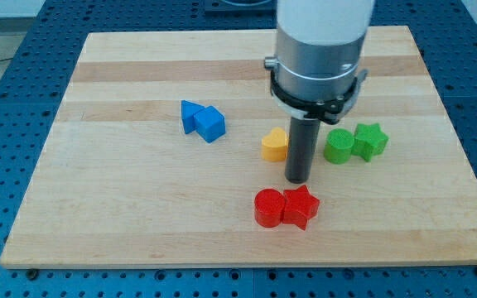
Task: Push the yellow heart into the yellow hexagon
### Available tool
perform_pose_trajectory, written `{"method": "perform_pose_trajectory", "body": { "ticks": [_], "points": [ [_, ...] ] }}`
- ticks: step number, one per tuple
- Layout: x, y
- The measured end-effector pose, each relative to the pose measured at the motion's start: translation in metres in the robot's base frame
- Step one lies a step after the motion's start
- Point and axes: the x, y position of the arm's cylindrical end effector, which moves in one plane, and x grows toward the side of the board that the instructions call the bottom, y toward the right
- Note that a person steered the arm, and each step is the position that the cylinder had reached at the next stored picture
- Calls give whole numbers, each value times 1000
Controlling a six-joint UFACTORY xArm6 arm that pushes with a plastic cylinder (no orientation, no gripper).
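Observation:
One yellow block point(274, 145), seemingly the yellow heart, lies near the board's middle. No yellow hexagon shows; the arm's wide grey body hides part of the board above the rod. My tip point(297, 180) rests on the board just right of the yellow block and slightly below it. The rod stands against the block's right side or a hair from it; I cannot tell which.
Two blue blocks point(202, 121) touch each other at the left of centre. A green round block point(339, 146) and a green star point(371, 140) sit side by side right of the rod. A red round block point(268, 207) and a red star point(301, 207) lie together just below my tip.

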Motion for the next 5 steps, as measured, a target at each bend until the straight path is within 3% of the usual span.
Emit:
{"method": "perform_pose_trajectory", "body": {
  "ticks": [4,5],
  "points": [
    [-12,-4],
    [3,2]
  ]
}}
